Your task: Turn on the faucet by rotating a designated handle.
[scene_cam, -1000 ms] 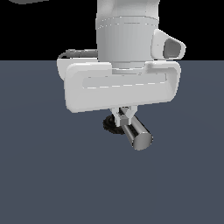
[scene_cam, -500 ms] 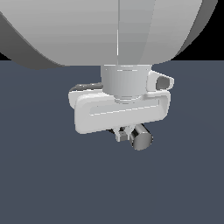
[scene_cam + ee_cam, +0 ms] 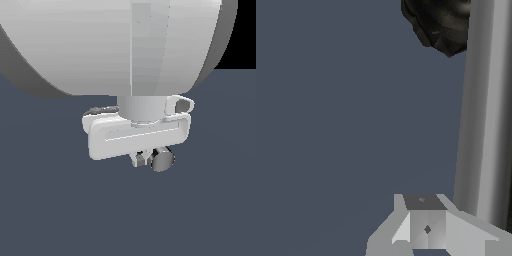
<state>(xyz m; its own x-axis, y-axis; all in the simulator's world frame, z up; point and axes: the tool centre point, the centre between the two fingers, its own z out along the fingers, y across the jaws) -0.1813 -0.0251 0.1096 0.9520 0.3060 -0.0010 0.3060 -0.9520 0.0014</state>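
Flat, matte slate-blue floor [image 3: 45, 210] — bare, evenly lit, without seams or texture. Beyond its far edge — plain black backdrop [image 3: 242, 35], no walls or windows discernible.

No text, labels, brands or numbers can be read anywhere; only plain rendered surfaces are shown.

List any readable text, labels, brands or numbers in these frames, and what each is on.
None. No lettering or numbers show on the handle, the faucet, the gripper or the floor in either view.
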